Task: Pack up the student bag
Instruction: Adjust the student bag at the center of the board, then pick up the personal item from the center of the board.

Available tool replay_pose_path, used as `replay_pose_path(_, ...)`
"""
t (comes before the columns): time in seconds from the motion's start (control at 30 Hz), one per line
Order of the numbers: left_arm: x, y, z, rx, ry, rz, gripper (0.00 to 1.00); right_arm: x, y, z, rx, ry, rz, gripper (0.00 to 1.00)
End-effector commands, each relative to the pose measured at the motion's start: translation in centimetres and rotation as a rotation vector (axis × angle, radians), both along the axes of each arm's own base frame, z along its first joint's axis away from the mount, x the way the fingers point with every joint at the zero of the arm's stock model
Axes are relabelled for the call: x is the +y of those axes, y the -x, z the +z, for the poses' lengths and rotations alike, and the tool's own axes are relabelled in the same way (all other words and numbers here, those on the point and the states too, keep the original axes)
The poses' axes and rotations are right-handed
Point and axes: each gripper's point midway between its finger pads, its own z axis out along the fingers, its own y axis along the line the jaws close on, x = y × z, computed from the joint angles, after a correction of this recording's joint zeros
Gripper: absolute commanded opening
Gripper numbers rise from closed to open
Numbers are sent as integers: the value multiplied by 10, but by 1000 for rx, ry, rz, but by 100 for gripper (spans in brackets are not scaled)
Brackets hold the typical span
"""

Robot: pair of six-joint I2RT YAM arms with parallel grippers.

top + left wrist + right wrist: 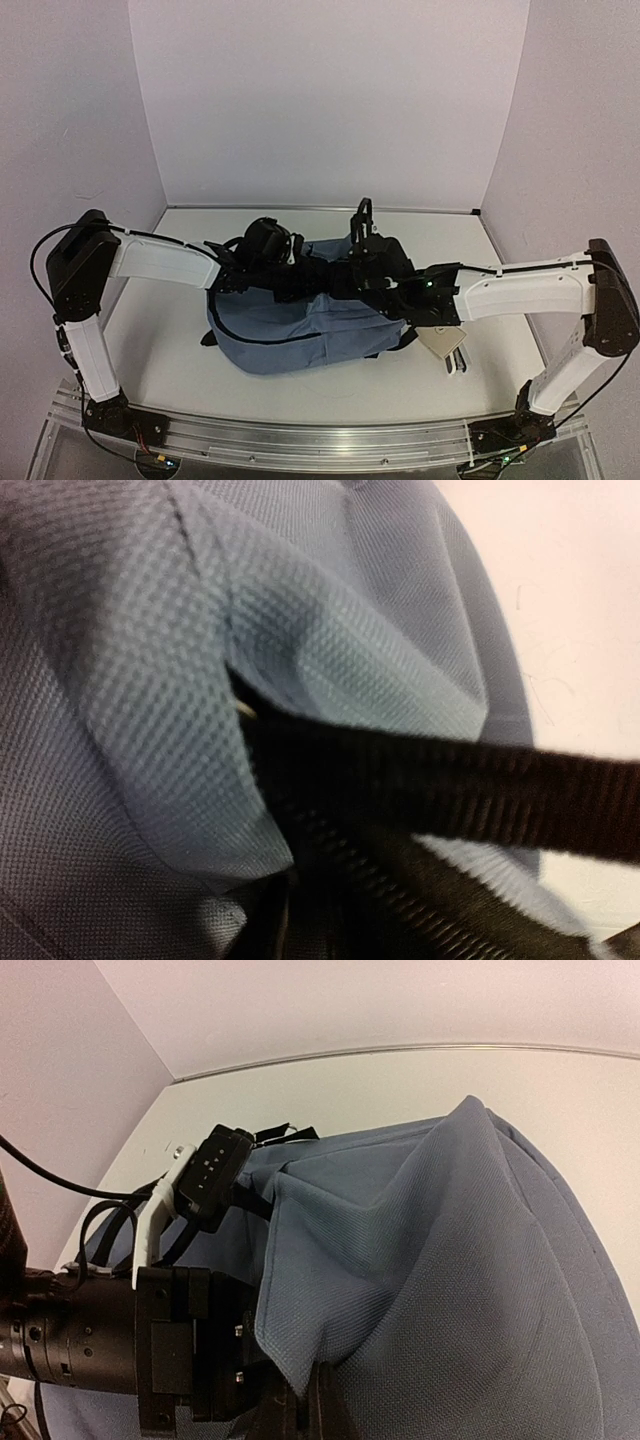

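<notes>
The slate-blue student bag (300,335) lies in the middle of the table, with both arms reaching over its top edge. My right gripper (365,262) (312,1405) is slightly open by a fold of the student bag (480,1260), and the flap hangs down beside the two dark fingers. My left gripper (268,245) is pressed into the bag from the left. Its own view is filled by the bag's weave (150,680) and a black strap (480,790), with the fingers hidden. The left arm's black wrist block (180,1350) sits right beside the flap.
A beige flat item with white pieces (445,345) lies on the table (170,350) by the bag's right side, under my right forearm. A black strap (215,325) loops along the bag's left edge. Walls close in the back and both sides.
</notes>
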Motion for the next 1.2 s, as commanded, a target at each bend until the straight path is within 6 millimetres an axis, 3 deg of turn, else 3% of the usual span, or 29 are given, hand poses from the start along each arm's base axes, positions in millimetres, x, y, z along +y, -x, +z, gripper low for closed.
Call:
replay_pose_path(0.0, 38, 4, -32, 17, -204, 40, 19, -18, 2, 70, -114, -152, -81, 51)
replay_pose_path(0.03, 38, 3, -19, -11, -192, 34, 22, -27, 2, 67, -110, -137, -107, 66)
replay_pose_path(0.1, 40, 2, 3, -57, -164, 35, 26, -45, 1, 60, -106, -104, -162, 79)
replay_pose_path(0.27, 55, 11, 32, -106, -137, 50, 33, -105, -15, 28, -9, -57, -263, 89)
replay_pose_path(0.43, 81, 21, 41, -99, -175, 100, 43, -166, -26, -10, 141, -75, -320, 98)
replay_pose_path(0.57, 95, 25, 52, -106, -158, 126, 57, -205, -20, -55, 302, -63, -363, 95)
replay_pose_path(0.73, 103, 25, 71, -134, -115, 134, 77, -238, -2, -103, 477, -105, -410, 89)
replay_pose_path(0.97, 111, 28, 82, -146, -59, 113, 93, -277, 23, -124, 544, -117, -539, 89)
replay_pose_path(1.07, 116, 28, 86, -149, -37, 113, 94, -282, 32, -133, 574, -121, -561, 88)
replay_pose_path(1.17, 120, 27, 85, -147, -30, 115, 95, -281, 38, -139, 599, -130, -558, 80)
